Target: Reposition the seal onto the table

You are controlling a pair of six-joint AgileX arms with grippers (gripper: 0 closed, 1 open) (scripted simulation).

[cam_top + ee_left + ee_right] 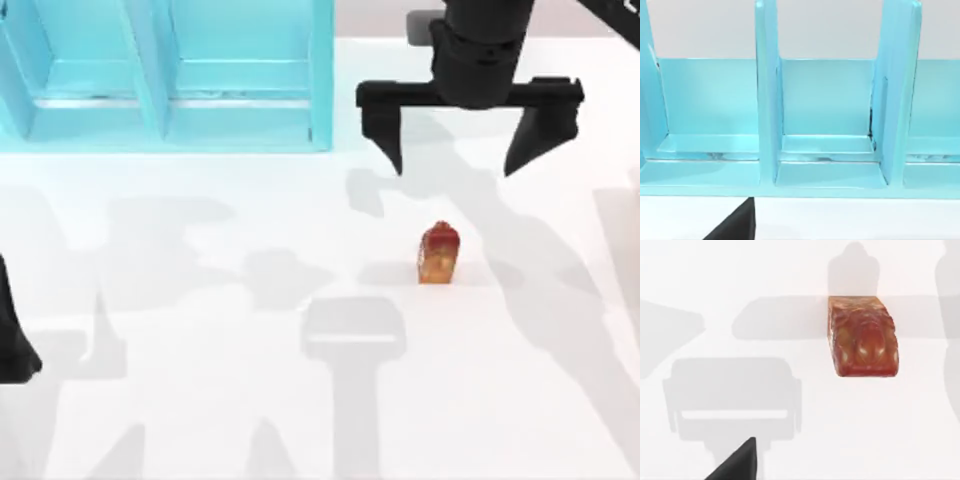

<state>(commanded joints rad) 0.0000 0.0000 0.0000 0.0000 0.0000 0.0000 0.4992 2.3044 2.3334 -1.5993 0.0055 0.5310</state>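
Top view, one seal (pixel 439 253), one table (pixel 200 400)

Scene backdrop: white glossy desk (pixel 200 400), turquoise shelf unit (pixel 160 80).
You've got the shelf's open compartments along the desk's far left; soft grey shadows spread across the desk surface.

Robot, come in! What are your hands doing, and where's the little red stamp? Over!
Right hand open, above seal. Seal upright on table, free. Left hand parked at left edge. Nothing in the way.
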